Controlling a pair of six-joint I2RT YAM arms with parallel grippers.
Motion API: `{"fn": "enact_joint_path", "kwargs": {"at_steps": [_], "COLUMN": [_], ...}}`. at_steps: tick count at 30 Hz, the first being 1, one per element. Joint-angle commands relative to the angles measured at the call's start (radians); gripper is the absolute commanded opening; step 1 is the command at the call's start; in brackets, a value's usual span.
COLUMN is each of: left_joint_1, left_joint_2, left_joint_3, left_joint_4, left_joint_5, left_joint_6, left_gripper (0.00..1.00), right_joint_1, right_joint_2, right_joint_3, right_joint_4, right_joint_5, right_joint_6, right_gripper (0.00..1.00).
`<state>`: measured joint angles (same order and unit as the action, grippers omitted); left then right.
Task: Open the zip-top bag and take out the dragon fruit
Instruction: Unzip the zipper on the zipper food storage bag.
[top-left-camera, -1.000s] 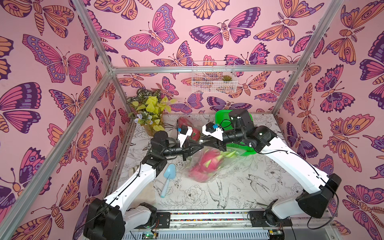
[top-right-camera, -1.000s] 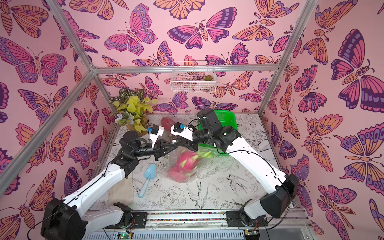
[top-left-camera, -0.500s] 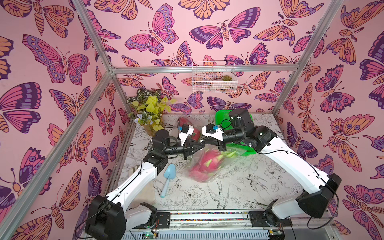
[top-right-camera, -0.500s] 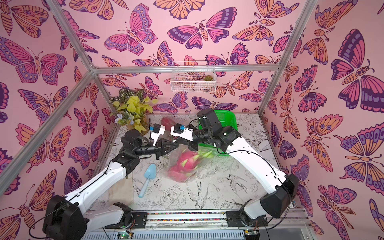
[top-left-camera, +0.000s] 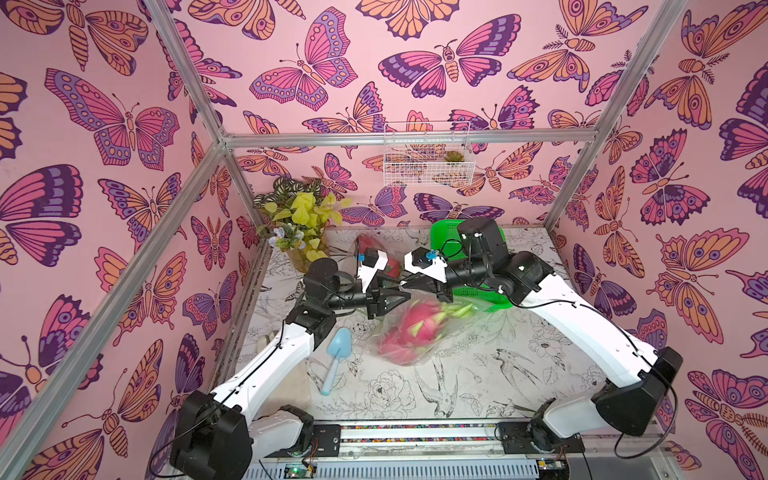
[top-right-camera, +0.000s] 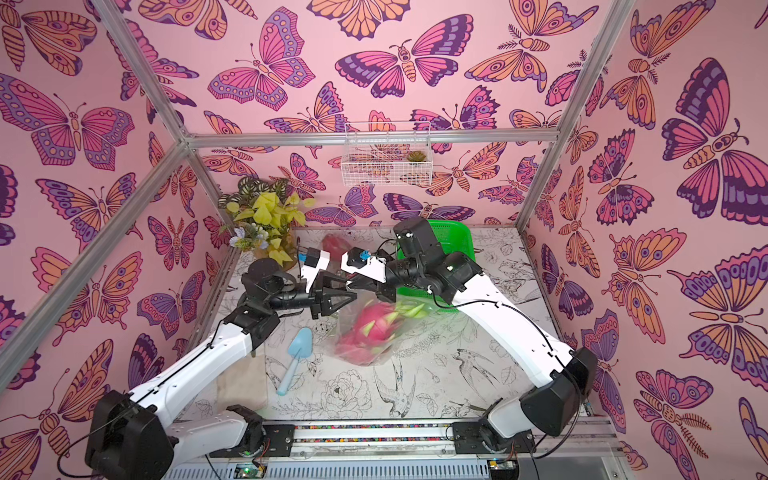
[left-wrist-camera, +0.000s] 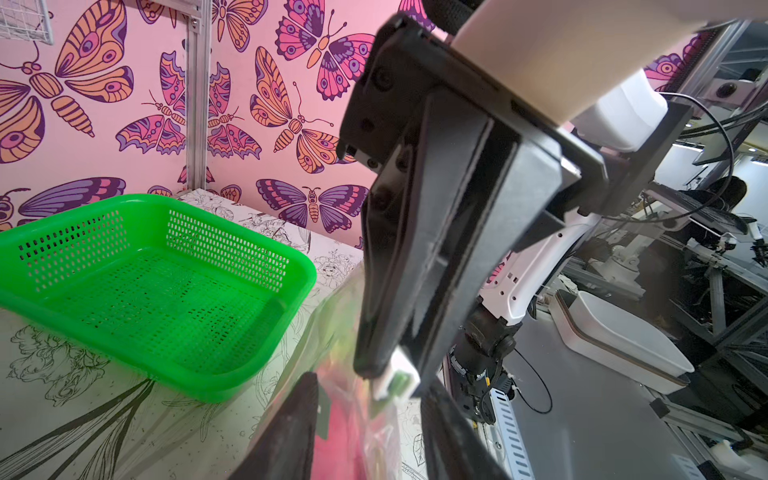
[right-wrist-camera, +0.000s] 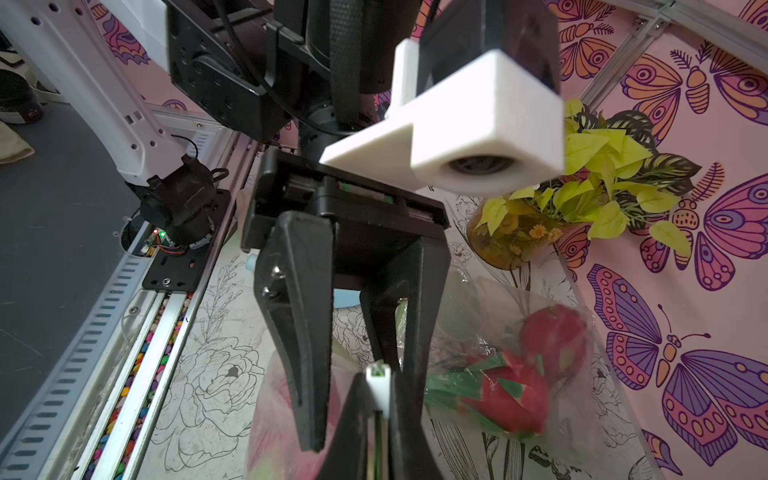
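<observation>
The right gripper (right-wrist-camera: 376, 409) is pinched nearly closed on the white slider tab (right-wrist-camera: 378, 388) at the top edge of the clear zip-top bag (top-left-camera: 409, 328); in the left wrist view the same tab (left-wrist-camera: 395, 380) sits clamped at the tips of its dark fingers (left-wrist-camera: 399, 266). Facing it tip to tip, the left gripper (top-left-camera: 401, 296) stands with its jaws partly spread, straddling the bag's top edge just beside the tab; whether its fingers (right-wrist-camera: 303, 328) actually touch the plastic cannot be told.

Directly below both grippers the bag hangs, with its bottom reaching the table (top-left-camera: 478, 374). Inside it, in both top views, blurred magenta dragon fruit (top-right-camera: 368, 328) with green-tipped scales fill the lower part, beneath and slightly toward the front from the fingertips. A second clear bag (right-wrist-camera: 552, 332) with more red fruit lies on the table behind the left gripper, toward the back wall.

Behind the right gripper's wrist sits a green perforated basket (left-wrist-camera: 216, 316), with the hanging bag just beside its front rim. A light blue scoop (top-left-camera: 338, 353) lies on the table near the left arm, apart from the bag. A yellow-leafed potted plant (top-left-camera: 305, 224) stands in the back left corner.
</observation>
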<state>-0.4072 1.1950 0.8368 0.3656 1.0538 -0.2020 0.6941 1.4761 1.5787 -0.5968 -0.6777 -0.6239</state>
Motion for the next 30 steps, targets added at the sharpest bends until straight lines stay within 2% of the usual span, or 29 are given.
{"fn": "enact_joint_path", "kwargs": {"at_steps": [1, 4, 7, 12, 30], "left_joint_1": [-0.007, -0.007, -0.007, -0.007, 0.008], "left_joint_2": [-0.009, -0.008, -0.008, -0.023, -0.079], "left_joint_3": [0.019, 0.020, 0.028, 0.031, 0.007], "left_joint_4": [0.004, 0.001, -0.010, -0.017, -0.003], "left_joint_5": [0.043, 0.050, 0.056, 0.062, 0.022], "left_joint_6": [0.047, 0.062, 0.073, 0.080, 0.051], "left_gripper": [0.39, 0.30, 0.14, 0.00, 0.00], "right_joint_1": [-0.013, -0.015, -0.019, -0.024, -0.064], "right_joint_2": [0.007, 0.009, 0.010, 0.026, -0.023], "right_joint_3": [0.050, 0.058, 0.068, 0.087, -0.005], "right_joint_4": [-0.037, -0.055, -0.083, -0.149, -0.161], "right_joint_5": [-0.048, -0.059, -0.071, -0.073, 0.008], "right_joint_6": [0.031, 0.028, 0.023, 0.011, 0.068], "right_gripper": [0.00, 0.00, 0.00, 0.00, 0.00]}}
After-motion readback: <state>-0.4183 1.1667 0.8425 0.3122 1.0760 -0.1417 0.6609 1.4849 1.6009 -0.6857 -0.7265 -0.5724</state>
